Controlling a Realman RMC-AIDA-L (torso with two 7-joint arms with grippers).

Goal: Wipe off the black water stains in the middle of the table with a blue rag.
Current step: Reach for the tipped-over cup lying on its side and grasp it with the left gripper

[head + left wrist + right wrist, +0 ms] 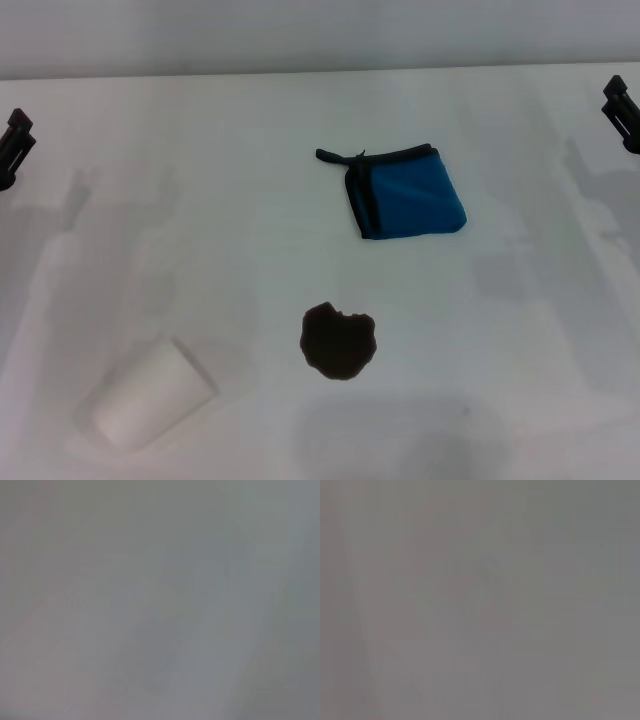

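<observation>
Nothing held yet. Left gripper (12, 145) parked at the far left edge of the table (200, 200), right gripper (622, 110) at the far right edge; whether either is spread or closed, cannot tell. Blue rag (408, 193) lying flat, well apart from both, somewhat closer to the right gripper. Black water stains (338, 341) nearer the robot than the rag, untouched. Paper cup (150, 394) tipped on its side, nearer the left gripper's side. Likely light, soft and floppy; best pinched at a raised folded edge or the looped corner, then pressed flat.
</observation>
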